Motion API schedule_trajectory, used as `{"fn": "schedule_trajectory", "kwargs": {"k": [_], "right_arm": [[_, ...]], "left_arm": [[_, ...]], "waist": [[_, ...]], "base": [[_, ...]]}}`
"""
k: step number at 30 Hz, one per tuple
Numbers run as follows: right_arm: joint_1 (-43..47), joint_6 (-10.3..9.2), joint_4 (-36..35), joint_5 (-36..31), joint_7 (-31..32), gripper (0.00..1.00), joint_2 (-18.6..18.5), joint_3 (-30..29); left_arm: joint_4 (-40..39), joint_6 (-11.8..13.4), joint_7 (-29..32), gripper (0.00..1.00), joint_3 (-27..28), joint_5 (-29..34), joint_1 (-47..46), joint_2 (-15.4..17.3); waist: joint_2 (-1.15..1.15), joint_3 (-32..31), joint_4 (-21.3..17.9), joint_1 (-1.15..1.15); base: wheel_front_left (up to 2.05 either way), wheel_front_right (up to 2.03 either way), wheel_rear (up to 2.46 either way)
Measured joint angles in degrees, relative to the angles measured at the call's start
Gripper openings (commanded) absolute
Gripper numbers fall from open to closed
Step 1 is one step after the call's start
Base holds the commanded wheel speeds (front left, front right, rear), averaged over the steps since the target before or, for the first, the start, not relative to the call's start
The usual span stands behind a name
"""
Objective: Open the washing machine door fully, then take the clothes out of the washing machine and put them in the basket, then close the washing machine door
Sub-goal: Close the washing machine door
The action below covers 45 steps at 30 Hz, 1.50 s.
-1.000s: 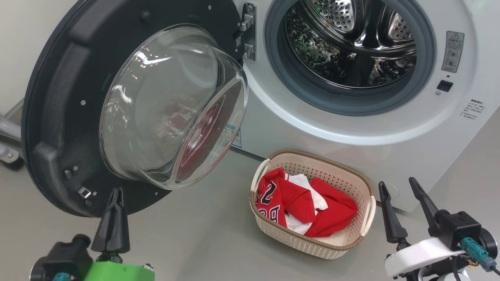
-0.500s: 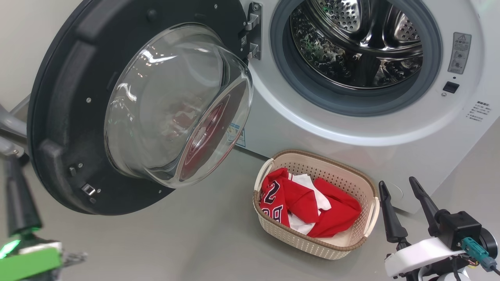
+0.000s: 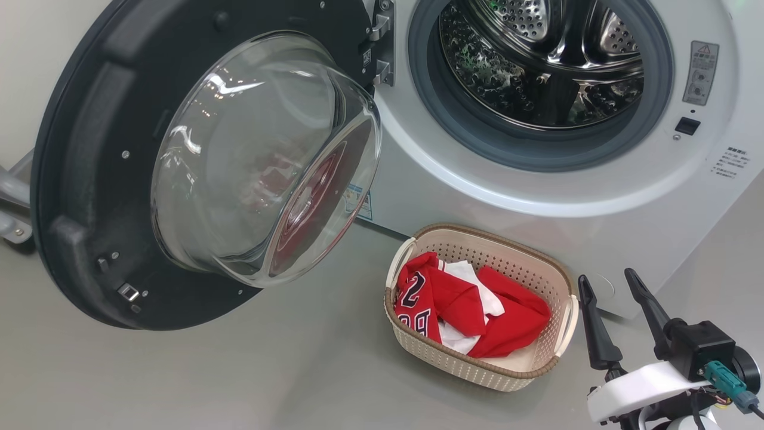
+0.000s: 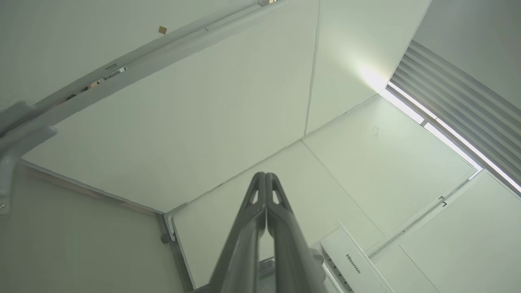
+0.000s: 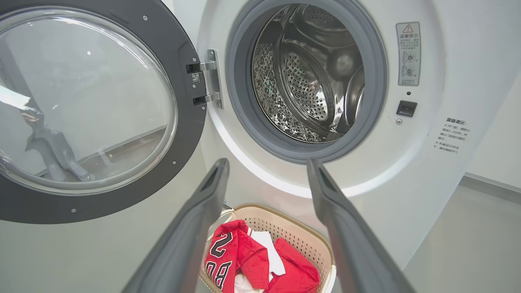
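Across the upper left of the head view, the washing machine door stands swung wide on its hinge. Its inner face and bulging glass bowl are turned toward the camera, and its top is cut off by the frame edge. Right of it the washing machine shows its grey-ringed opening and steel drum; the drum's top is cut off too, and the part that shows is bare perforated metal. A blue sticker low on the front is half hidden behind the glass. At lower centre the basket sits on the grey floor just in front of the machine. The red and white clothes are piled inside it, and the jersey's numerals are folded and only partly readable. The right gripper rises at the lower right, fingers pointing up and spread wide with nothing between them, near the basket's right handle but apart from it. From the right wrist view those fingers cover both sides of the basket, and a grey shape behind the door glass is too distorted to identify. The left gripper appears in the left wrist view with fingers pressed together, empty, against pale panels, a slatted vent and a white appliance cut off at the bottom.
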Motion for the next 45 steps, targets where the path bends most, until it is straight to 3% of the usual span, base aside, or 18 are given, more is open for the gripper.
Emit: {"fn": "schedule_trajectory", "kwargs": {"k": [5, 15, 25, 45], "right_arm": [[-0.1, 0.01, -0.4, 0.0, 0.1, 1.00, -0.2, 0.1], [-0.6, 0.08, -1.0, 0.0, 0.6, 1.00, -0.8, 0.0], [-1.5, 0.54, -1.0, 0.0, 1.1, 1.00, -1.0, 0.2], [-1.5, 0.52, -1.0, 0.0, 1.1, 1.00, -1.4, -0.3]], "left_arm": [[6.8, 2.9, 3.7, 0.00, 3.4, -5.2, -2.7, 3.7], [17.4, 6.6, 11.4, 0.00, 1.9, -8.8, -8.3, 8.9], [23.0, 6.4, 18.4, 0.00, -4.3, -9.0, -9.8, 11.3], [26.5, 0.3, 26.2, 0.00, -8.2, -10.2, -10.5, 11.4]], "waist": [[0.00, 0.6, -0.9, 0.00], [0.00, 2.2, -2.1, 0.00], [0.00, 3.2, -3.7, 0.00], [0.00, 4.1, -3.9, 0.00]], "base": [[0.00, 0.00, 0.00], [0.00, 0.00, 0.00], [0.00, 0.00, 0.00], [0.00, 0.00, 0.00]]}}
